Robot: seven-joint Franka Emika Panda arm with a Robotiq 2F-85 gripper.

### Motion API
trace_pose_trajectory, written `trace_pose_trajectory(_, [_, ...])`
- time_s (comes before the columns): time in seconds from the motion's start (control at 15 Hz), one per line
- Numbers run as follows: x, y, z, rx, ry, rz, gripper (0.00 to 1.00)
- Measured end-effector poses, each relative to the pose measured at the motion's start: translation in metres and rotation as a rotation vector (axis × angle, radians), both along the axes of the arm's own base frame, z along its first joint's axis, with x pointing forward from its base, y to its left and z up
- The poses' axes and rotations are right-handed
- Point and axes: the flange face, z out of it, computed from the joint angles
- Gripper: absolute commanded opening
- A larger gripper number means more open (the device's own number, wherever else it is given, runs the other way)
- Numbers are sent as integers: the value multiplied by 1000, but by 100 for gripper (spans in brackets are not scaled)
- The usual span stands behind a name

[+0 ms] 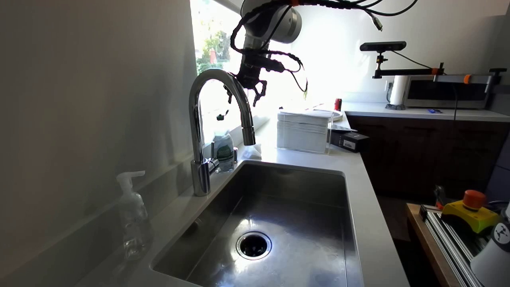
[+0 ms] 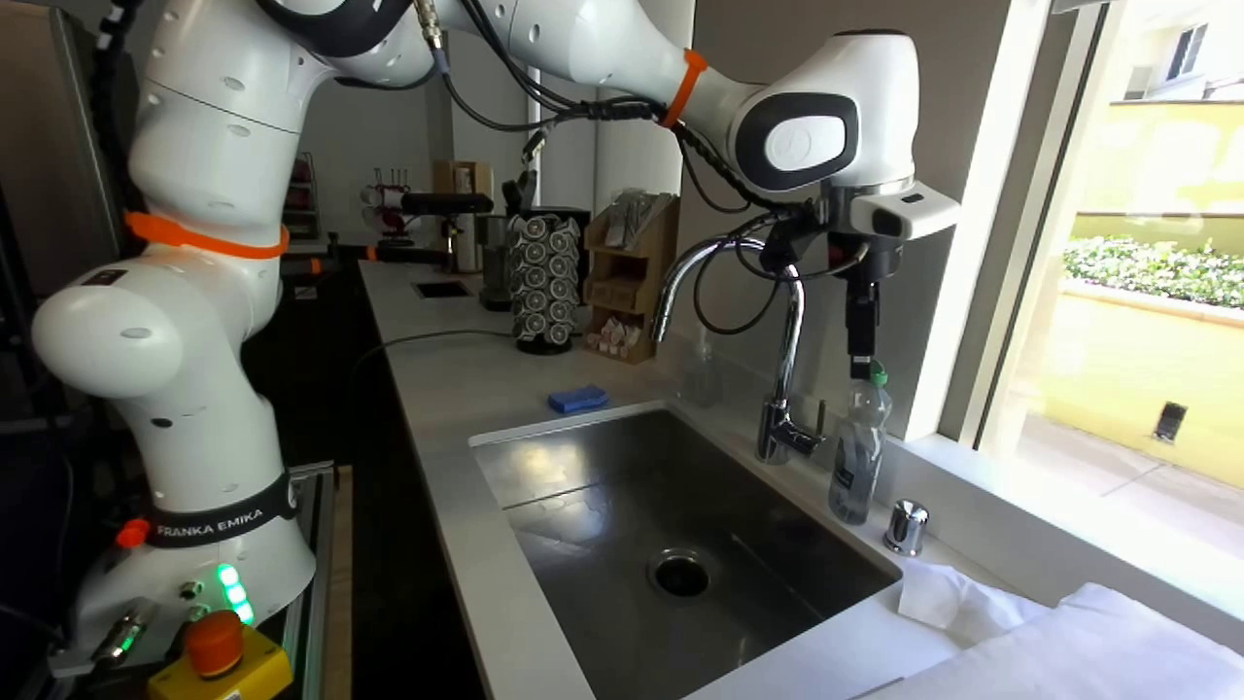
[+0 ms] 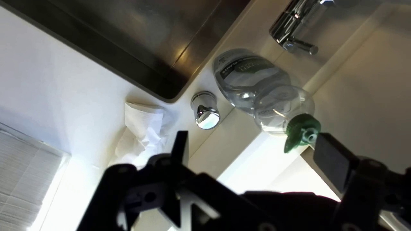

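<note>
We see a green-capped clear plastic bottle (image 3: pixel 261 89), fill level indistinct, on the white counter (image 1: pixel 376 239) near a corner of the steel sink (image 1: pixel 303 223). Above it, the black gripper (image 3: pixel 253 148) spreads wide, gripping nothing. Past the sink, a clear rectangular box (image 1: pixel 327 138) holds white sheets (image 1: pixel 301 133).

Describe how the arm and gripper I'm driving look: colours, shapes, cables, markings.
The arm is white with rounded, tubular links, a black collar lettered FRANKA EMIKA, two orange bands and green lights low down. Black cables run along it. The gripper is black, with angular, linked fingers and flat, greyish pads.
</note>
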Motion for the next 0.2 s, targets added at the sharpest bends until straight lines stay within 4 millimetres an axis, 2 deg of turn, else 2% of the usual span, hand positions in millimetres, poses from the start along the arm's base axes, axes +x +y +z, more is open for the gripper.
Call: trace_pose_trajectory(0.2, [-1, 3, -3, -13, 6, 41, 100])
